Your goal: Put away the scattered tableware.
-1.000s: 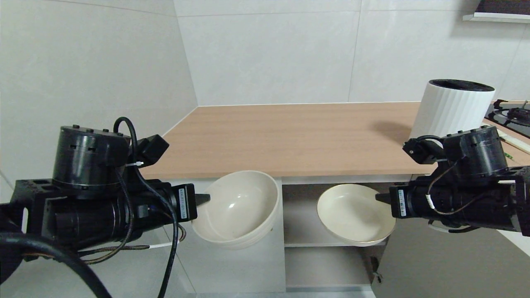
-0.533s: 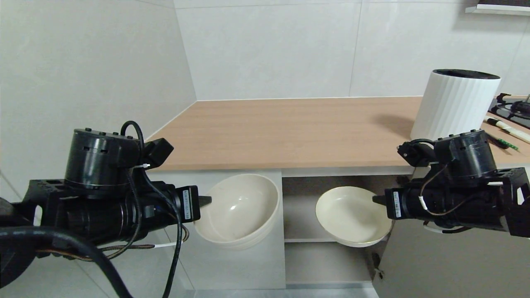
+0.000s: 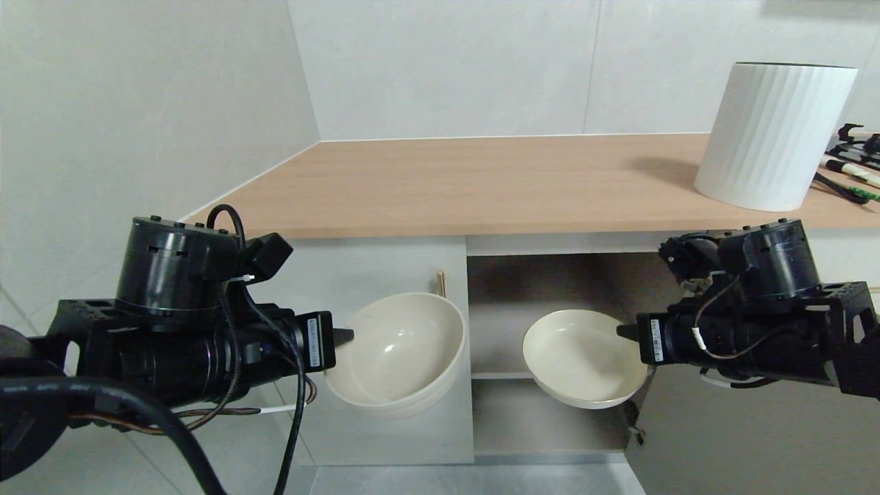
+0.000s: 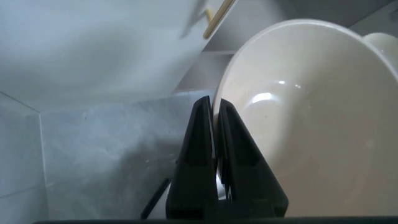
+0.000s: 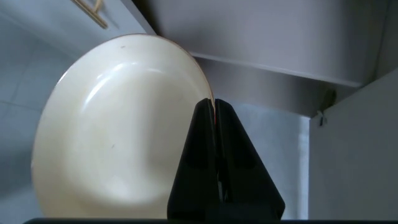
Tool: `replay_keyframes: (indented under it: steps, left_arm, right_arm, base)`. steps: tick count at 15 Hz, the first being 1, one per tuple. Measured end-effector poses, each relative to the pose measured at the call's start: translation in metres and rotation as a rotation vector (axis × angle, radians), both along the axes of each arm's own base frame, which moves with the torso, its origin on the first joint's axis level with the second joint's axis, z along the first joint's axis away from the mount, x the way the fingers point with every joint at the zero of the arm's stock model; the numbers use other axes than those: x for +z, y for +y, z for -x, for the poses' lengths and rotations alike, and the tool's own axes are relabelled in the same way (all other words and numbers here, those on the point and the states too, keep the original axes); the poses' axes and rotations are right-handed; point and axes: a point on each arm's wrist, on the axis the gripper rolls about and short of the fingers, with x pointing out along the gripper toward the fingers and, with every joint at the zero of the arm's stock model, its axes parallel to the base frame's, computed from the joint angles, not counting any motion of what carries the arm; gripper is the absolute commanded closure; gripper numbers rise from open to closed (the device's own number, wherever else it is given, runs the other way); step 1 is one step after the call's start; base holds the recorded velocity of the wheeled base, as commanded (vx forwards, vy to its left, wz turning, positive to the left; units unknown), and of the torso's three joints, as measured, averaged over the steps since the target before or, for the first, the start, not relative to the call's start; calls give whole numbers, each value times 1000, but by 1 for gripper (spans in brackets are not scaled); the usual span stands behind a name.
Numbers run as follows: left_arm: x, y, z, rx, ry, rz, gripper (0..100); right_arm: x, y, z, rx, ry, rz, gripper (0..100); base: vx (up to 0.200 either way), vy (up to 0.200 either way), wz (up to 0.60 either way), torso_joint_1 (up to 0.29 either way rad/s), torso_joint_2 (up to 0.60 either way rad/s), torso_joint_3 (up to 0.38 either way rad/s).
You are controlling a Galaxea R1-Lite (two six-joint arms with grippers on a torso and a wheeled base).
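Note:
My left gripper (image 3: pixel 347 335) is shut on the rim of a deep cream bowl (image 3: pixel 395 354), held in the air before the closed left cabinet door (image 3: pixel 385 275). The left wrist view shows the same bowl (image 4: pixel 305 118) with its rim pinched between the gripper (image 4: pixel 216 109) fingers. A shallower cream plate-like bowl (image 3: pixel 584 357) hangs in my right gripper (image 3: pixel 622 332), which is shut on its rim, in front of the open cabinet (image 3: pixel 550 289). Seen from the right wrist, that dish (image 5: pixel 118 124) is clamped at its edge by the gripper (image 5: pixel 214 106).
A wooden countertop (image 3: pixel 481 185) runs above the cabinets. A white ribbed cylinder (image 3: pixel 780 134) stands on it at the right, with utensils (image 3: pixel 852 175) beside it. The open cabinet has a shelf (image 3: pixel 495 375). A small gold handle (image 3: pixel 441 282) sits on the left door. The right door (image 3: pixel 749 440) stands open.
The head camera has dropped lower, so the countertop appears higher and the cabinet interior shows more. Both grippers keep their hold on the bowls, roughly level as before.

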Motion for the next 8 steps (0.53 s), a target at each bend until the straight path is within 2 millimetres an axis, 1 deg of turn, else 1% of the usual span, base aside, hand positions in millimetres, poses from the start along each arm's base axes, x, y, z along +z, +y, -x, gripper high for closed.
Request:
replay_keyframes:
  steps: [2, 3, 6, 8]
  left_arm:
    - [-1, 0, -1, 0, 3, -1, 100]
    - [-1, 0, -1, 0, 7, -3, 100]
    - [-2, -1, -1, 0, 7, -3, 100]
    - [-2, -1, -2, 0, 9, -4, 100]
  right_arm:
    - [-2, 0, 0, 9, -5, 13, 100]
    - [-4, 0, 0, 12, -2, 21, 100]
    - [-5, 1, -2, 9, -24, 18, 100]
    - [-8, 1, -2, 9, -27, 18, 100]
  base:
    - [0, 0, 0, -117, 447, 320]
    - [0, 0, 0, -66, 286, 193]
    - [0, 0, 0, -27, 98, 66]
    - [0, 0, 0, 0, 0, 0]
